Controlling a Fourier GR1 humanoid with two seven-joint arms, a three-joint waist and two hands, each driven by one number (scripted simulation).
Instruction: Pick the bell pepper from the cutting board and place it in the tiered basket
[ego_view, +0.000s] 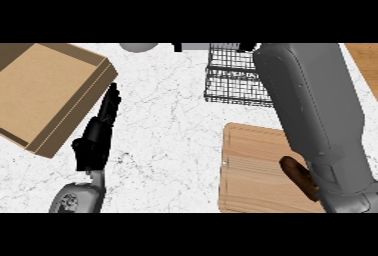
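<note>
The right forearm (317, 115) stretches up across the wooden cutting board (255, 175) toward the black wire tiered basket (232, 80); its hand lies past the view's upper edge, so nothing tells whether it holds anything. The bell pepper cannot be seen (a brown object (295, 172) lies on the board by the arm). The left hand (100, 132) rests with fingers straight, beside a cardboard box (48, 95).

White marble bench (173, 130), grey-veined, evenly lit. Open cardboard box (44, 95) at 9 o'clock. Wooden surface (364, 60) at 2 o'clock.
</note>
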